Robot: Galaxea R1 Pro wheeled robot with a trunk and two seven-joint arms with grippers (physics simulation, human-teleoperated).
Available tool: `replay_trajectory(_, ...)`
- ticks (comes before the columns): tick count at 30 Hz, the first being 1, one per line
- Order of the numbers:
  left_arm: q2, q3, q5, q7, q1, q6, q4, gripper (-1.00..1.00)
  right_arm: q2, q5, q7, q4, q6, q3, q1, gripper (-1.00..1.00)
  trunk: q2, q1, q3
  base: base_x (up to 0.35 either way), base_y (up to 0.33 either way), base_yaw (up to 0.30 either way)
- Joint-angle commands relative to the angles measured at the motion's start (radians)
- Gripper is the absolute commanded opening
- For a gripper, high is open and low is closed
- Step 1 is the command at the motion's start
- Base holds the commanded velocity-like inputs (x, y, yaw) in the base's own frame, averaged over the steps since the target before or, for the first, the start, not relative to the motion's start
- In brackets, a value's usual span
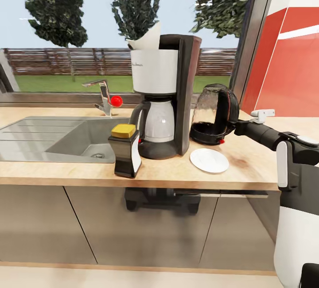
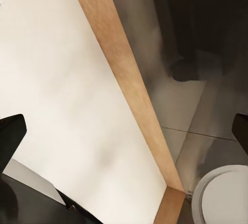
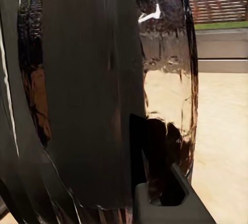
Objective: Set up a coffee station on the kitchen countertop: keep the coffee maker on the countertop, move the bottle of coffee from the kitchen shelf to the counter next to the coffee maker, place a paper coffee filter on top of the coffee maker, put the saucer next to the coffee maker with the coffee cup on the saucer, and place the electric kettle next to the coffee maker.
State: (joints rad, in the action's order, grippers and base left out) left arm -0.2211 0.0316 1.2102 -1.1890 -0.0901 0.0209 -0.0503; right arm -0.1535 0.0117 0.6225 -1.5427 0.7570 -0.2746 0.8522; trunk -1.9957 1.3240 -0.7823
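Your coffee maker [image 1: 166, 97] stands at the centre of the head view on the wooden countertop [image 1: 248, 168], a white paper coffee filter [image 1: 148, 38] poking out of its top and its carafe [image 1: 157, 122] seated underneath. There is small dark lettering on the white upper body, but it is too small to read. The bottle of coffee [image 1: 126, 151], with its yellow lid and white label, sits just beside the maker at lower left, near the counter's front edge. The white saucer [image 1: 209, 160] lies bare at lower right of the maker. Behind it, your electric kettle [image 1: 215, 115] rests on the counter, just right of the machine. Your right gripper [image 1: 237, 126] reaches in from the right edge to the kettle's black handle; in the right wrist view the kettle [image 3: 103, 90] looms close, jaws seemingly clamped on the handle. Your left gripper [image 2: 124, 131] hangs with jaws apart over pale floor. The sink [image 1: 48, 140] and faucet [image 1: 104, 97] sit at left.
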Motion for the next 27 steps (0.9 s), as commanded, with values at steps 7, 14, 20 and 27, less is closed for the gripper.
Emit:
replay_trajectory(7, 0.0, 0.004, 0.003, 0.0, 0.0, 0.002, -0.002, 1.0, 0.0, -0.003, 0.005, 0.006, 0.016, -0.001, 0.0, -1.0, 0.0, 0.0, -0.001, 0.0, 0.0, 0.0)
replay_trajectory(14, 0.0, 0.004, 0.003, 0.0, 0.0, 0.002, -0.002, 1.0, 0.0, -0.003, 0.005, 0.006, 0.016, -0.003, 0.0, 1.0, 0.0, 0.0, -0.001, 0.0, 0.0, 0.0)
replay_trajectory(20, 0.0, 0.004, 0.003, 0.0, 0.0, 0.001, -0.002, 1.0, 0.0, -0.003, 0.005, 0.006, 0.016, -0.003, 0.0, 1.0, 0.0, 0.0, -0.001, 0.0, 0.0, 0.0)
replay_trajectory(27, 0.0, 0.004, 0.003, 0.0, 0.0, 0.001, -0.002, 1.0, 0.0, -0.004, 0.006, 0.006, 0.016, -0.003, 0.0, 1.0, 0.0, 0.0, -0.001, 0.0, 0.0, 0.0)
